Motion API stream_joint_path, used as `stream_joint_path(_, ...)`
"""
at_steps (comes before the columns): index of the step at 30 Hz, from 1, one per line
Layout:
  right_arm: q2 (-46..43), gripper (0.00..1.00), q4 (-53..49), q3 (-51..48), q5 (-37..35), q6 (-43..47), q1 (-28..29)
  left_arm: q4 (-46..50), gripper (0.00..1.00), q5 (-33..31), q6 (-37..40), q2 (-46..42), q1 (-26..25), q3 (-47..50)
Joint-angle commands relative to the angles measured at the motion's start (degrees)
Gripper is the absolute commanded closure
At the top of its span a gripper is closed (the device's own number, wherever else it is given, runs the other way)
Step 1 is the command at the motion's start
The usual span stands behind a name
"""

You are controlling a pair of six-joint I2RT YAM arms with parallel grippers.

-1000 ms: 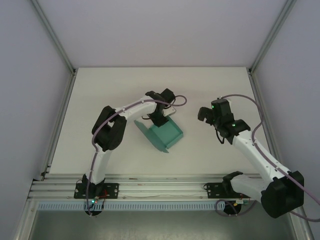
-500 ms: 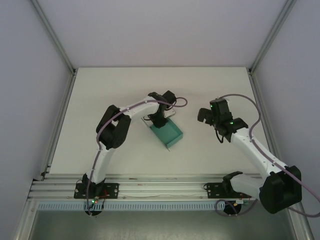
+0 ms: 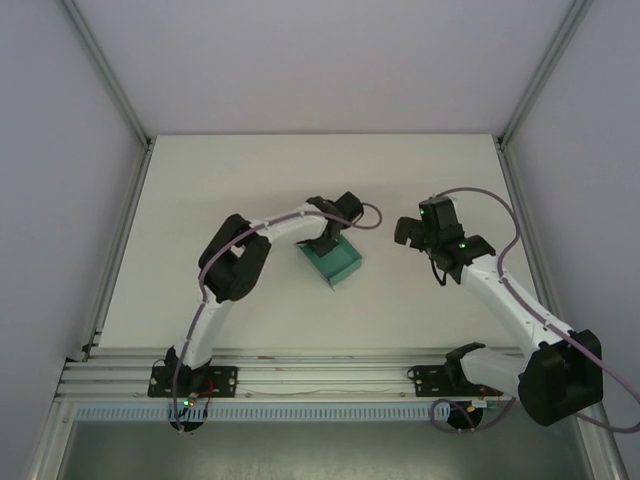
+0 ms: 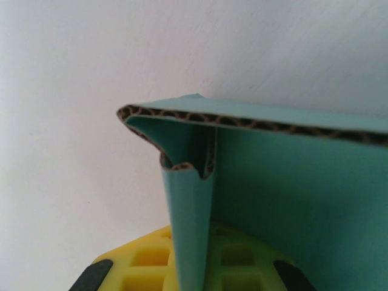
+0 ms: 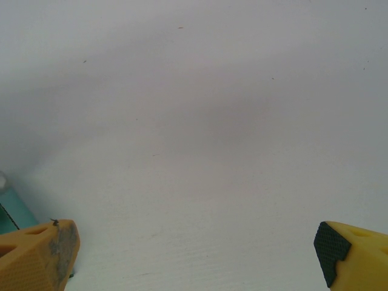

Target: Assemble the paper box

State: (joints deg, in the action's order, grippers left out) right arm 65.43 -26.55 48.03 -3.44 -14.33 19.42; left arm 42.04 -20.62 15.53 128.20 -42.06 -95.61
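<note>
L gripper [image 3: 326,236] is clamped tight on paper box [image 3: 338,262] at its far-left wall. R gripper [image 3: 410,232] gapes wide, empty. Box lies to its left w/ a clear gap, so L arm is nearer.

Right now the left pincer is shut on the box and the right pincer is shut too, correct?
No: the right pincer is open, its fingers wide apart in the right wrist view. The left pincer is shut on the box.

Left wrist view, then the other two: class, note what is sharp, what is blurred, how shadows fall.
Left wrist: the paper box shows a sharp corrugated edge, yellow fingers near the lens soft. Right wrist: table evenly lit, one faint broad shadow band. Top external: diffuse light, everything sharp.
</note>
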Motion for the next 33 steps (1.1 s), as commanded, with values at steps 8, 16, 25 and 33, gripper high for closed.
stream_joint_path(8,0.3,0.0,0.4,1.3,-0.1,0.1,-0.8,-8.4,0.74,-4.1,5.9,1.7,-1.1,3.5)
stream_joint_path(16,-2.1,0.0,-1.3,1.3,2.5,0.9,-1.0,-5.6,0.26,9.3,8.0,-7.0,-0.1,-1.2)
stream_joint_path(25,-4.0,0.0,-2.0,1.5,5.2,2.3,-1.2,-2.6,0.0,13.8,8.8,-14.2,0.0,-4.7)
stream_joint_path(33,-1.0,0.0,1.1,3.7,17.0,15.2,-1.7,-3.7,0.0,15.9,-3.5,-20.8,3.4,-5.7)
